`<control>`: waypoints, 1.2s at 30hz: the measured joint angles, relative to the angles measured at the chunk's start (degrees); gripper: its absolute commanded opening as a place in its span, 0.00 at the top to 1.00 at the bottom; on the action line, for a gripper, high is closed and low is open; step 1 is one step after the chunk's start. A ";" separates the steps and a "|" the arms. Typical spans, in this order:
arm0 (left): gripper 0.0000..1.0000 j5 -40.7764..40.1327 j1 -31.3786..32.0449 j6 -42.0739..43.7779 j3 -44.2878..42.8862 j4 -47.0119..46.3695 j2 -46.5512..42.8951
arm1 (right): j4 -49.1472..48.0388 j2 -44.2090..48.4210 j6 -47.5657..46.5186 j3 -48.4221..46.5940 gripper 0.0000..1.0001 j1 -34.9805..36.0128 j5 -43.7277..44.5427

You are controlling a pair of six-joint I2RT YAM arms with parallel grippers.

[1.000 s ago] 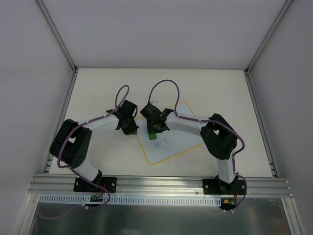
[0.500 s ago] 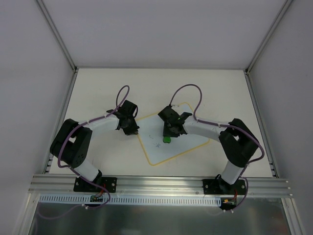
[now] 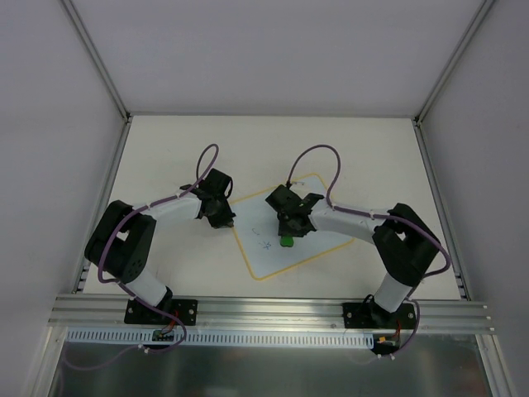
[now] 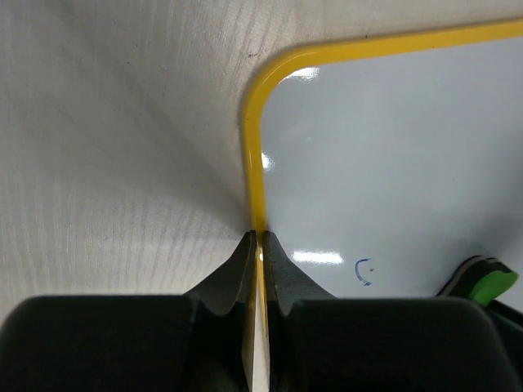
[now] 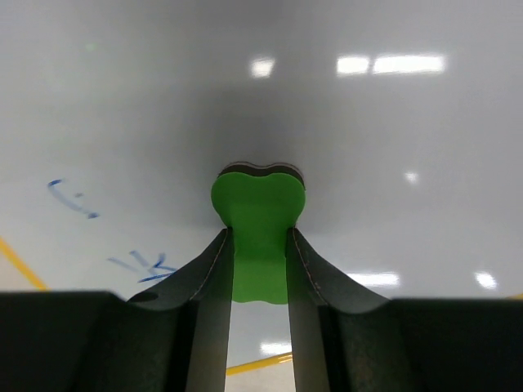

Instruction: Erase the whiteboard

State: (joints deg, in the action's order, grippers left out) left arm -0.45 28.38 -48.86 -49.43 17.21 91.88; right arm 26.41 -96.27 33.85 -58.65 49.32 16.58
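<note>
The whiteboard (image 3: 273,258), pale with a yellow rim, lies tilted in the middle of the table. My left gripper (image 3: 224,220) is shut on its left rim, and the left wrist view shows the fingertips (image 4: 249,245) pinching the yellow edge (image 4: 253,155). My right gripper (image 3: 287,235) is shut on the green eraser (image 3: 286,241) and presses it on the board's middle. In the right wrist view the eraser (image 5: 258,214) stands on the whiteboard (image 5: 343,122), with blue scribbles (image 5: 72,198) to its left. A small blue mark (image 4: 364,271) shows in the left wrist view.
The off-white tabletop (image 3: 182,149) is bounded by grey walls and metal posts at the back and sides. An aluminium rail (image 3: 264,313) carrying both arm bases runs along the near edge.
My right gripper has carried the eraser to the right across the board, then a little nearer. One blue mark near the middle is gone. The left gripper has stayed on the rim.
</note>
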 measured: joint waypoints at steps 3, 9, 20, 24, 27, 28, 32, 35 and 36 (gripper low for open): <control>1.00 -0.02 0.00 0.00 0.00 0.02 0.00 | -0.31 -4.28 -0.02 -4.94 0.86 4.83 -1.60; 1.00 -0.02 0.00 0.00 -0.02 0.04 0.00 | -0.35 -8.98 -1.03 -10.91 0.85 9.90 -5.01; 1.00 0.39 0.02 0.00 -0.04 0.09 0.00 | 0.98 -5.44 -1.53 -6.84 0.86 6.69 -1.97; 1.00 0.46 0.02 0.07 -0.02 0.09 0.00 | 4.20 -2.67 -2.38 -4.28 0.86 -0.85 1.09; 1.00 0.48 0.02 0.13 -0.02 0.09 0.00 | 5.29 -2.82 -3.74 -4.72 0.86 -3.15 2.54; 1.00 0.48 0.02 0.17 -0.02 0.09 0.00 | 5.90 -3.23 -4.28 -5.25 0.86 -3.15 2.58; 1.00 0.48 0.02 0.24 -0.02 0.07 0.00 | 7.56 -7.58 -5.92 -10.67 0.86 -2.23 2.10; 1.00 0.48 0.02 0.26 -0.02 0.07 0.00 | 7.69 -11.34 -6.51 -15.32 0.86 -0.90 1.57; 1.00 0.48 0.02 0.24 -0.02 0.07 0.00 | 7.58 -12.55 -6.60 -16.90 0.86 -0.33 1.29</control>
State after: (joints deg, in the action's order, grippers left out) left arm 0.03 28.40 -48.62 -49.45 17.28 91.88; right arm 34.00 -108.81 27.24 -75.55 48.99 17.87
